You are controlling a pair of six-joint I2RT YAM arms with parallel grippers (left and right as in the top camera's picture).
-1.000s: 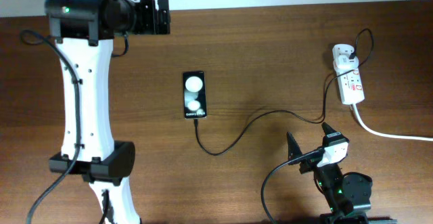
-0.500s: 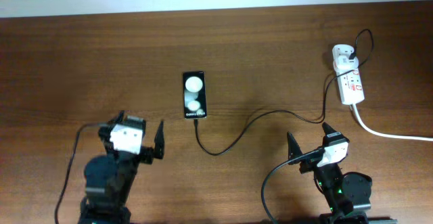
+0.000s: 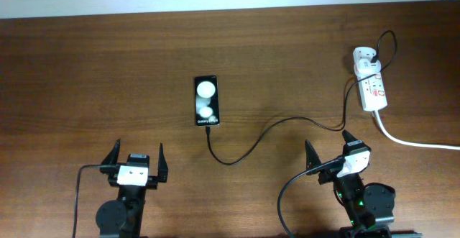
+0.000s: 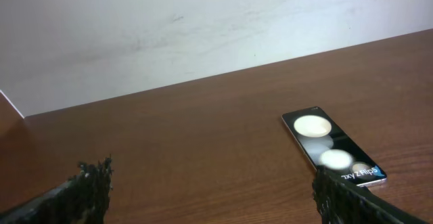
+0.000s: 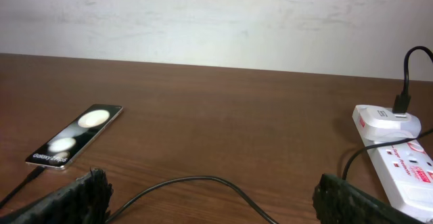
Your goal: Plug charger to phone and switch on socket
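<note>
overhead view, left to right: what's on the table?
left gripper → phone → charger cable running from the phone toward the strip → right gripper → socket strip with its white adapter at the far end.

The socket (image 5: 399, 149) is cut off by the right wrist picture's edge, its red switches too small to read

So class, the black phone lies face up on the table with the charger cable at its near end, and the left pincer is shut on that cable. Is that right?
Not quite. The phone and charger cable are as stated, but the left pincer is open and holds nothing, apart from the cable, near the table's front edge. The overhead view shows it.
</note>
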